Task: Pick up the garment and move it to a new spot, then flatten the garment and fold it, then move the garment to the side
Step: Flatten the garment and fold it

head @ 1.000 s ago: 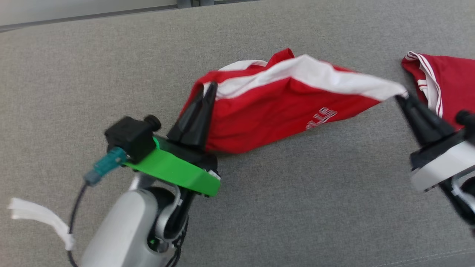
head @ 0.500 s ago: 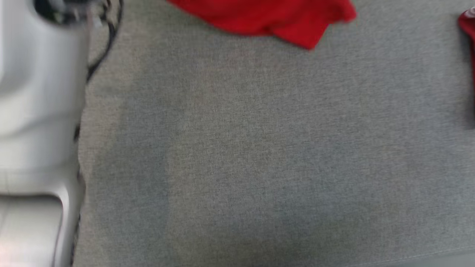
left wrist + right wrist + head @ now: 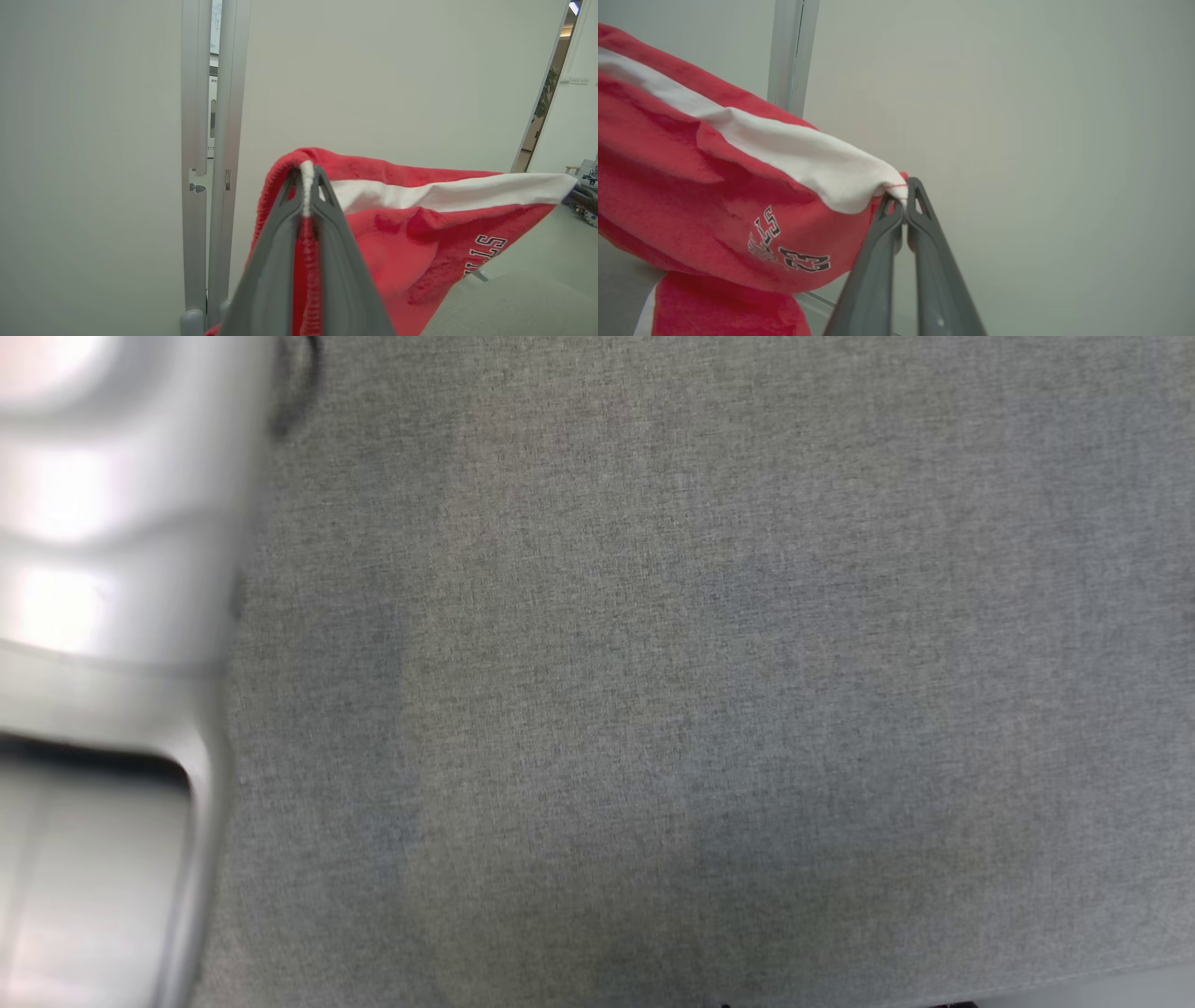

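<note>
Red garment (image 3: pixel 397 242) with a white band is held up and stretched between both arms, in front of a pale wall (image 3: pixel 93 140). Left gripper (image 3: pixel 307 179) is clamped tight on one edge, and right gripper (image 3: pixel 903 198) is pinched closed on the white band's other end. Head cam looks down on a grey cloth surface (image 3: pixel 653 663), with a blurry forearm (image 3: pixel 103 569) on the left.

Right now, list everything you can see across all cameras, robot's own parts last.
Red fabric garment with white band: one, red and white, hanging stretched in mid-air.
Grey woven surface: one, grey, beneath the head camera.
Wall panels: several, off-white, behind the garment.
Metal posts: two, silver-grey, between panels.
Forearm: one, pale silver, head view's left edge.
Left gripper: one, dark grey, shut on garment's hem.
Right gripper: one, dark grey, shut on garment's corner.
</note>
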Controlling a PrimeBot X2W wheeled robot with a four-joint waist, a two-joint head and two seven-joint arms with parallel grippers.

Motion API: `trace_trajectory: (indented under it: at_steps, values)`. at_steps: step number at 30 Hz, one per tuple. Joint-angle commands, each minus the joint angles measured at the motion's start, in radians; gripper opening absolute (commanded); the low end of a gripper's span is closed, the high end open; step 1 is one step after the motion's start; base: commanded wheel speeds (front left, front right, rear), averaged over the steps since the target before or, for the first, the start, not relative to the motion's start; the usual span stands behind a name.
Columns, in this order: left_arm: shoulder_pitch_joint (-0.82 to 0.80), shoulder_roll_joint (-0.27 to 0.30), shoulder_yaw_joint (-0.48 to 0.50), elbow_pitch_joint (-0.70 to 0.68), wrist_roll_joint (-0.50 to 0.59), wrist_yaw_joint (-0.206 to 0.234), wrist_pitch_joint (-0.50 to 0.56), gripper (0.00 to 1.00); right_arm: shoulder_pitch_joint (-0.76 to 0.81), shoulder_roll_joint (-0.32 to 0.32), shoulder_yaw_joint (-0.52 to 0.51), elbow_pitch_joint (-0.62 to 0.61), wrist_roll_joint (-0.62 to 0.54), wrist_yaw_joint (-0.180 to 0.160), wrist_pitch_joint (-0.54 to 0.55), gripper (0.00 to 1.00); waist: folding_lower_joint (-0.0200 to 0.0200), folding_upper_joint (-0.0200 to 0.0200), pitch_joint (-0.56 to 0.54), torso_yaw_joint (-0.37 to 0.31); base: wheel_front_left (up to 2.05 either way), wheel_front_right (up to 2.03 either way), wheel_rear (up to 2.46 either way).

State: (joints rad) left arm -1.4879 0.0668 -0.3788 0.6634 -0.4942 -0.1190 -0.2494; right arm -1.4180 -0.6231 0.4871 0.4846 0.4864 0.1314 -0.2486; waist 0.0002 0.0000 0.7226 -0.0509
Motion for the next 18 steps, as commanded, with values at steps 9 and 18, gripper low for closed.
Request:
trace_trajectory:
  at_steps: [9, 18]
  values:
    - [0.766, 0.047, -0.009, -0.332, -0.021, -0.012, -0.016, 0.0, 0.756, 0.014, -0.19, -0.314, 0.004, -0.001, -0.017, 0.0, -0.0002, 0.0, -0.287, -0.012, 0.0, 0.0, 0.0]
    - [1.443, 0.047, 0.069, -0.593, -0.031, 0.036, -0.016, 0.0, 1.316, 0.053, -0.221, -0.479, -0.048, -0.002, -0.017, 0.0, -0.0002, 0.0, -0.49, -0.023, 0.0, 0.0, 0.0]
